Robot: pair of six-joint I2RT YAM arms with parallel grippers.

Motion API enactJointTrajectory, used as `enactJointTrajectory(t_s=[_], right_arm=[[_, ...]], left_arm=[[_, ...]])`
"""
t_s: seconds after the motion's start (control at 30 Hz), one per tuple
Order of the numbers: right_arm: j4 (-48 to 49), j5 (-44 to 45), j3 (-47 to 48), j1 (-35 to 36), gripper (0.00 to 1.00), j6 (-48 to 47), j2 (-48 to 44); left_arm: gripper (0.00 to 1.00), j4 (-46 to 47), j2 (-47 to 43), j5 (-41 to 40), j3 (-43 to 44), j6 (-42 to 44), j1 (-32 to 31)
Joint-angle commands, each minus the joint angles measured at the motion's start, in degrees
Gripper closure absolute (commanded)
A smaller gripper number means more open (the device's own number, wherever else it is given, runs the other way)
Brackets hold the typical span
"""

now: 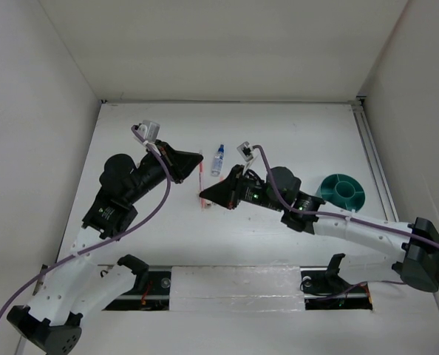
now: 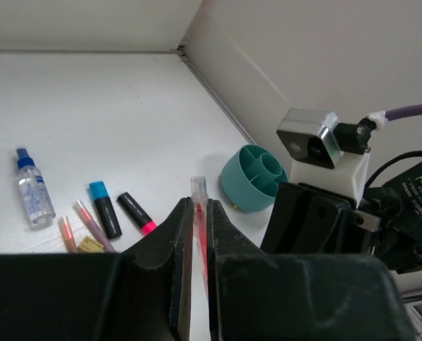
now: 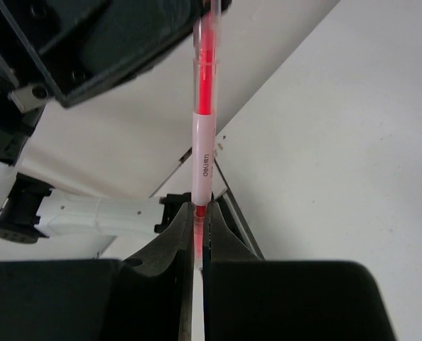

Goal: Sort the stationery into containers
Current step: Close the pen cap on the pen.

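The left gripper point(image 2: 199, 213) is closed narrowly on a red pen point(image 2: 198, 195), its two black fingers pinching the clear barrel so that a short capped end sticks out past the fingertips. The right gripper point(image 3: 199, 217) is closed just as tightly on the other end of the same pen, below the white label band. From above, the pen spans the short gap between the two grippers, over the middle of the bench point(image 1: 278, 133).

In the left wrist view, the rest of the stationery lies on the bench beyond and left of that gripper. A blue-and-black highlighter point(image 2: 104, 207) and a pink-and-black highlighter point(image 2: 136, 213) lie side by side. Two thin pinkish pencils point(image 2: 90, 224) and a tan eraser point(image 2: 90, 245) lie just beside them. A clear bottle point(image 2: 33, 193) with a blue cap lies further left, apart from the group.

The teal cup point(image 1: 343, 192), round with divider walls inside, stands upright on the right side of the bench, close to the right arm's forearm and well apart from the pen.
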Motion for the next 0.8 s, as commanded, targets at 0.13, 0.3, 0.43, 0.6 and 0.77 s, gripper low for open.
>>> enactJointTrajectory(t_s=[0.13,0.3,0.43,0.6,0.77], right_arm=[[13.8,7.2,2.3,-0.4,1.0,0.1,-2.2],[15.7,9.2,0.9,-0.4,1.0,1.1,-2.8],[16.3,10.4,0.4,-0.4,1.0,1.7,-3.3],[16.3,9.8,1.5,-0.4,1.0,0.6,-3.3],[15.5,9.2,3.3,-1.6,1.0,0.6,-2.8]], left_arm=[[1.0,-4.0,-2.7,0.8,-2.8,-2.1,-0.3],[1.0,-7.1,-1.5,0.1,-1.5,-0.6,-0.3],[1.0,-6.5,-1.0,2.1,-2.0,-0.6,-0.3],[1.0,-6.5,-0.5,2.6,-2.0,-0.1,-0.3],[1.0,-7.0,-0.5,3.1,-2.0,0.4,-0.3]])
